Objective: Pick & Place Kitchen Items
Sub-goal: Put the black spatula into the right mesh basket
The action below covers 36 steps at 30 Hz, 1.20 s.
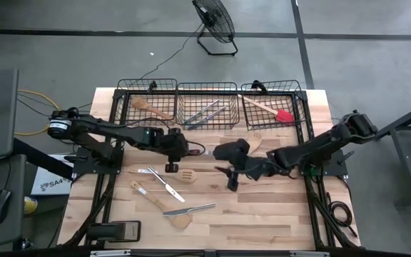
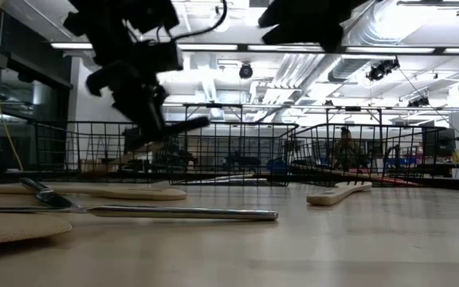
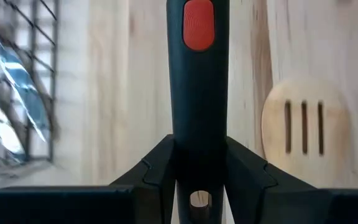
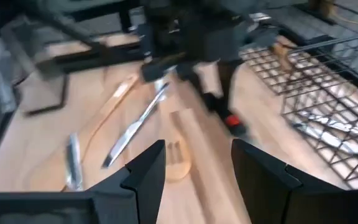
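Observation:
My left gripper (image 1: 171,151) hangs over the table's middle left, shut on a black-handled utensil (image 3: 197,74) with a red mark (image 3: 198,25); its head is hidden. My right gripper (image 1: 228,178) hovers right of it, open and holding nothing, to the right of a slotted wooden spatula (image 4: 178,163). That spatula (image 1: 185,175) lies flat on the table with metal knives (image 1: 168,189) and wooden spoons (image 1: 155,198). Another wooden utensil (image 1: 255,139) lies flat near the baskets. My left gripper pinches the black handle (image 3: 197,146) between its two fingers, well back from the red mark. The fingers slant down and cross the handle, which runs on past their tips. The utensil (image 2: 186,126) is lifted clear of the table and tilted.
Three black wire baskets (image 1: 207,89) stand along the far edge. The left one holds a wooden spatula (image 1: 150,108), the middle one metal pieces (image 1: 205,113), the right one a red-headed spatula (image 1: 271,111). Bare wood (image 1: 262,214) lies at the near right. A fan (image 1: 214,21) stands beyond the table.

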Motion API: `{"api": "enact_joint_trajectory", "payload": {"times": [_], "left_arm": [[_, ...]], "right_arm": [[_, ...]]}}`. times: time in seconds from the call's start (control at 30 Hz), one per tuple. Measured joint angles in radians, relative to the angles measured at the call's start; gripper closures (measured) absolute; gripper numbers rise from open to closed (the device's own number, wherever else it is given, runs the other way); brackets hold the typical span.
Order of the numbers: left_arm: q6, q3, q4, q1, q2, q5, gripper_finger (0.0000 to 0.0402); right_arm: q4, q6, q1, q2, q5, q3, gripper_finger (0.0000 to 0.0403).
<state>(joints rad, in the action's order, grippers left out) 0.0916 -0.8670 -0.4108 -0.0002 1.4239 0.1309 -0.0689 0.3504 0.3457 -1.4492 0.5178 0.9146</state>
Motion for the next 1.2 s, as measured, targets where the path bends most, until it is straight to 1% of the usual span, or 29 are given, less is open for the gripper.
{"api": "enact_joint_trajectory", "payload": {"times": [0.07, 0.2, 0.33, 0.4, 0.5, 0.57, 0.67, 0.77, 0.93, 1.1, 1.2], "left_arm": [[0.010, -0.023, 0.006, 0.000, 0.000, 0.007, 0.0303], [0.036, -0.048, 0.016, 0.001, 0.000, 0.039, 0.0304], [0.036, -0.086, 0.020, 0.007, -0.001, 0.127, 0.0304], [0.036, -0.108, 0.019, 0.015, -0.001, 0.141, 0.0304], [0.046, -0.131, 0.047, 0.022, -0.001, 0.158, 0.0304], [0.058, -0.144, 0.076, 0.020, -0.001, 0.167, 0.0304], [0.062, -0.177, 0.102, 0.020, -0.001, 0.168, 0.0304], [0.069, -0.196, 0.142, 0.019, -0.002, 0.169, 0.0304], [0.095, -0.201, 0.208, 0.020, -0.002, 0.171, 0.0304], [0.095, -0.201, 0.262, 0.020, -0.002, 0.173, 0.0304], [0.095, -0.201, 0.297, 0.020, -0.002, 0.204, 0.0304]], "right_arm": [[0.023, 0.000, 0.034, 0.018, 0.016, -0.001, 0.0227], [0.059, 0.025, 0.105, 0.052, 0.080, -0.001, 0.0227], [0.160, 0.150, 0.163, 0.070, 0.112, -0.001, 0.0227], [0.185, 0.209, 0.178, 0.072, 0.138, -0.001, 0.0227], [0.195, 0.225, 0.194, 0.072, 0.165, -0.001, 0.0227], [0.193, 0.225, 0.196, 0.072, 0.177, -0.001, 0.0229], [0.193, 0.236, 0.196, 0.072, 0.227, -0.001, 0.0235], [0.193, 0.288, 0.190, 0.072, 0.267, -0.001, 0.0242], [0.193, 0.358, 0.161, 0.072, 0.275, -0.001, 0.0251], [0.195, 0.427, 0.113, 0.066, 0.325, -0.001, 0.0254], [0.193, 0.471, 0.079, 0.066, 0.328, -0.001, 0.0254]]}}
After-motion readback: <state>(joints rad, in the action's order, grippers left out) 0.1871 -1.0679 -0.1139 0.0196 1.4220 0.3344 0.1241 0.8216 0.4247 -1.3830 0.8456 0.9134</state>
